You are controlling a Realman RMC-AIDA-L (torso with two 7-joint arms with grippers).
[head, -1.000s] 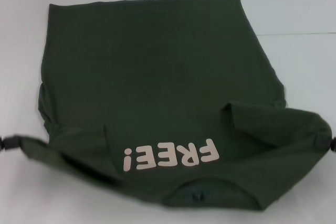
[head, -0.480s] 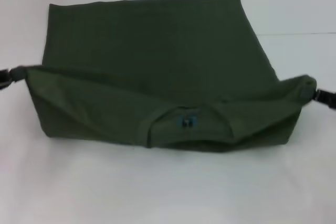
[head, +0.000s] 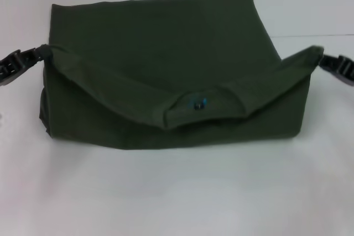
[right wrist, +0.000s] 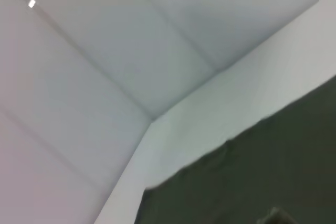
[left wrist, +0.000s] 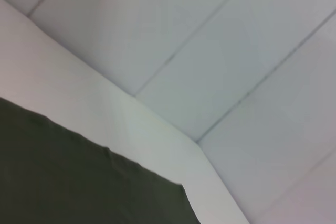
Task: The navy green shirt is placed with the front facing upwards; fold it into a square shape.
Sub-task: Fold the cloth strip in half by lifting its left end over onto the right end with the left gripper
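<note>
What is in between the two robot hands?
In the head view, the navy green shirt stretches between the left gripper and right gripper, its collar edge sagging midway.

Left end effector (head: 40,53) clamped, right end effector (head: 323,58) clamped

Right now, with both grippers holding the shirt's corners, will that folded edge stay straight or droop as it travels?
Likely droop: between the left gripper and right gripper, the navy green shirt already sags at the collar. It looks soft and light, so it should drape flat wherever released, though loose layers may shift.
</note>
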